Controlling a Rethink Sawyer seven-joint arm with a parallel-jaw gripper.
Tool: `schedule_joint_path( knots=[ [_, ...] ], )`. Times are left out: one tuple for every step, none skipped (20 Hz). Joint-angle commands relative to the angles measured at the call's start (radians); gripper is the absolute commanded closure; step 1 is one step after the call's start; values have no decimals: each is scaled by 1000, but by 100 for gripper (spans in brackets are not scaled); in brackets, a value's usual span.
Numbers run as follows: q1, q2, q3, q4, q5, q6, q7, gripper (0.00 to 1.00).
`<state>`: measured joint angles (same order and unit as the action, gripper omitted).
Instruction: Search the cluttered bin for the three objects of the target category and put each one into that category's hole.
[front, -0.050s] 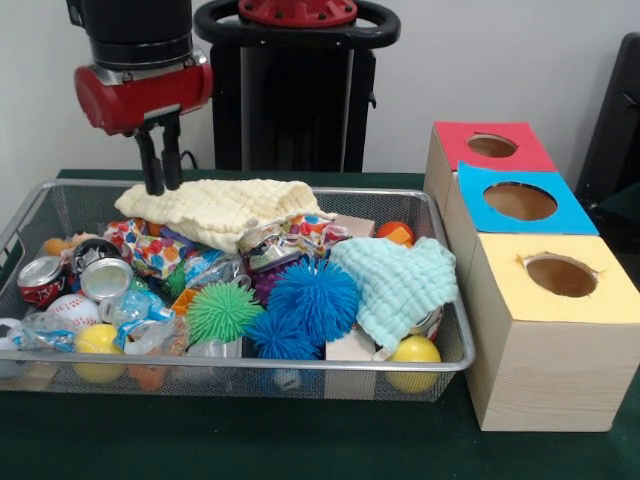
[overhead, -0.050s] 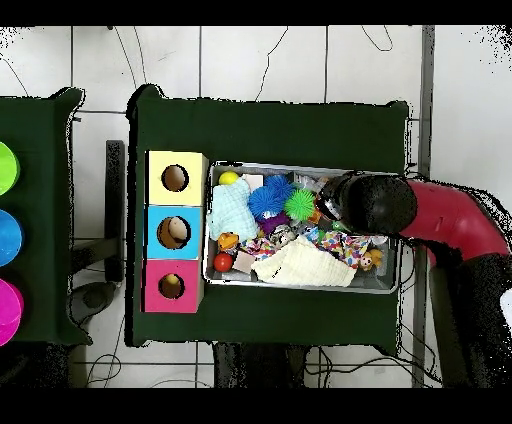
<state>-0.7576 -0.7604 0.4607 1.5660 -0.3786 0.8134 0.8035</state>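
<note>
A wire mesh bin (front, -0.050s: 70, 186) is heaped with clutter. My gripper (front, -0.050s: 160, 188) hangs over its near left part, shut and holding nothing, its tips well clear of a cream-yellow cloth (front, -0.050s: 225, 208). Below lie two blue spiky balls (front, -0.050s: 312, 295), a green spiky ball (front, -0.050s: 222, 310), a mint cloth (front, -0.050s: 400, 285), crushed cans (front, -0.050s: 105, 278), a baseball (front, -0.050s: 70, 312), yellow balls (front, -0.050s: 415, 355) and an orange ball (front, -0.050s: 395, 232). In the overhead view my arm (overhead, -0.050s: 400, 205) covers the gripper, beside the cream cloth (overhead, -0.050s: 300, 265).
Three wooden boxes with round holes stand in a row beside the bin: red top (front, -0.050s: 455, 140), blue top (front, -0.050s: 570, 215), yellow top (front, -0.050s: 500, 290). Overhead, they sit left of the bin (overhead, -0.050s: 300, 288). A second table with coloured discs (overhead, -0.050s: 5, 238) lies further left.
</note>
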Motion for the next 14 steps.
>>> schedule_joint_path(
  knots=[
    [-36, 47, 124, 22, -96, 121, -329, 0],
    [-35, 45, 123, 24, -101, 120, -326, 0],
    [-39, 45, 127, 24, -106, 123, -325, 0],
    [-49, 43, 133, 27, -115, 122, -340, 0],
    [-61, 43, 141, 32, -120, 123, -355, 0],
    [-80, 43, 151, 38, -127, 123, -382, 0],
    [-97, 44, 165, 43, -143, 125, -390, 100],
    [-105, 43, 172, 48, -144, 122, -400, 100],
    [-114, 42, 179, 53, -146, 118, -410, 100],
    [-122, 42, 186, 58, -147, 115, -420, 100],
    [-127, 40, 192, 61, -146, 117, -419, 100],
    [-141, 40, 214, 66, -146, 136, -457, 100],
    [-159, 41, 242, 68, -146, 174, -524, 100],
    [-145, 26, 233, 41, -186, 276, -615, 100]
  ],
)
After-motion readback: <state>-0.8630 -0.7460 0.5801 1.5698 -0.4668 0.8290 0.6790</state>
